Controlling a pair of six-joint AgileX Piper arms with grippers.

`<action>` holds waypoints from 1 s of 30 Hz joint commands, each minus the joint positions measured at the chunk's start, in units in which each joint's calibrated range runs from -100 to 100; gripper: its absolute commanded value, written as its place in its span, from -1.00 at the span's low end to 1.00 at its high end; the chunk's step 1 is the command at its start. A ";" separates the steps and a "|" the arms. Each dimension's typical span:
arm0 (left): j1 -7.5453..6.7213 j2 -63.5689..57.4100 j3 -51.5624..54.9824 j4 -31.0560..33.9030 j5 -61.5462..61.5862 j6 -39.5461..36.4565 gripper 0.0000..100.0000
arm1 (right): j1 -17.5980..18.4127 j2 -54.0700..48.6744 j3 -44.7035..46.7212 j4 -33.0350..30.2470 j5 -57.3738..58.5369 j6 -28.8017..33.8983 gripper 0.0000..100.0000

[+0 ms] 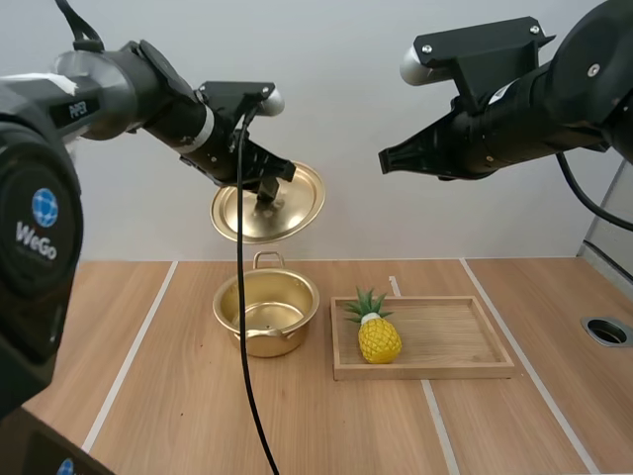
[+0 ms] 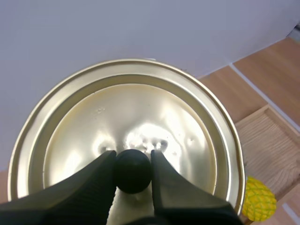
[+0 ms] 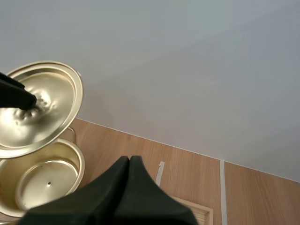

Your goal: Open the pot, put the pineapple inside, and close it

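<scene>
The golden pot (image 1: 265,315) stands open on the table, its inside bare (image 3: 42,180). Its lid (image 1: 269,203) hangs tilted in the air above it, my left gripper (image 1: 265,188) shut on the lid's black knob (image 2: 133,170). The golden lid (image 2: 126,136) faces the left wrist camera, and it shows above the pot beside my right arm too (image 3: 37,108). A yellow pineapple (image 1: 377,332) with green leaves lies at the left end of the wooden tray (image 1: 445,371); its side shows by the lid's rim (image 2: 260,202). My right gripper (image 1: 384,160) is shut on nothing, high above the tray (image 3: 130,161).
The tray (image 2: 267,140) sits right of the pot. White tape lines (image 1: 134,351) run across the wooden table. A round hole (image 1: 605,331) sits at the table's far right edge. Bare table lies in front of pot and tray.
</scene>
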 commanded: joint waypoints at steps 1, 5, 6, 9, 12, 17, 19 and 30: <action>-0.11 -4.10 -2.84 -1.63 -1.62 -0.15 -1.00 | -0.26 -0.39 -0.34 0.45 1.31 -0.11 -1.00; -0.11 -8.94 -5.26 -1.64 -5.92 -0.15 -1.00 | -0.26 -0.39 -0.34 0.45 1.48 -0.11 -1.00; -0.11 -10.26 -5.75 -1.64 -7.94 -0.15 -1.00 | -0.26 -0.39 -0.34 0.45 1.48 -0.11 -1.00; -0.11 -14.12 -6.02 -1.64 -15.53 -0.15 -1.00 | -0.26 -0.39 -0.34 0.45 1.48 -0.11 -1.00; -0.11 -17.57 -6.02 -1.64 -22.84 -0.15 -1.00 | -0.26 -0.39 -0.34 0.88 1.45 -0.11 -1.00; -0.11 -22.71 -6.02 -1.53 -32.54 -0.15 -1.00 | -0.26 -0.39 -0.34 1.55 1.45 -0.11 -1.00; -0.11 -24.30 -6.02 -1.53 -34.81 -0.15 -1.00 | -0.26 -0.39 -0.34 1.80 1.45 -0.11 -1.00; -0.11 -28.88 -6.02 -0.73 -38.17 -0.15 -1.00 | -0.26 -0.26 -0.34 3.58 1.45 -0.23 -1.00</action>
